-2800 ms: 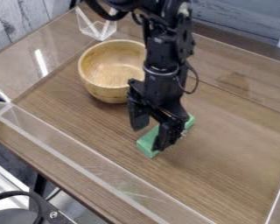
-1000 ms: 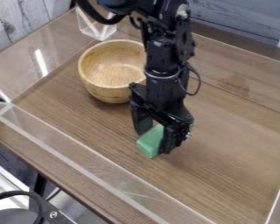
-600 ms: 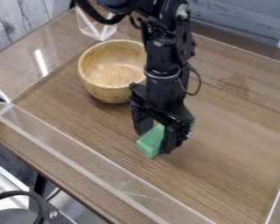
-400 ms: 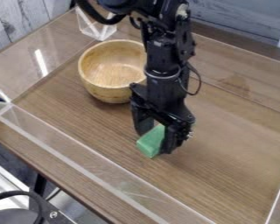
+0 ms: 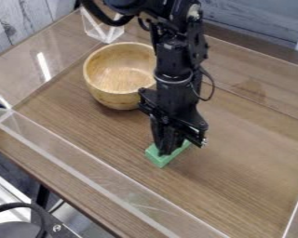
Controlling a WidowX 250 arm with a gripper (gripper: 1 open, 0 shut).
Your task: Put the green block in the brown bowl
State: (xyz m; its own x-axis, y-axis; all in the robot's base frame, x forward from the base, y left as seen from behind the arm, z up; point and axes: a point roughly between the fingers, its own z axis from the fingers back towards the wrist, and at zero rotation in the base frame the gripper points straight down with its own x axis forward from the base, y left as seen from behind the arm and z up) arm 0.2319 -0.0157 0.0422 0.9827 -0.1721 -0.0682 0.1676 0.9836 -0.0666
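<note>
The gripper [image 5: 175, 142] is closing on the green block [image 5: 162, 158]; the brown bowl [image 5: 118, 77] is sitting nearby, holding nothing visible.

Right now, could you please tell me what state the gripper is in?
Gripper: closed on the green block, which appears to be on the table still.

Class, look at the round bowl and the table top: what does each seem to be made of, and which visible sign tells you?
The round light-brown bowl: apparently wood with a smooth finish; its warm tan colour and thick rim suggest this.

The brown table top: probably wood or a wood-look laminate, slightly glossy; a bright streak of reflected light shows near its far left side.
</note>
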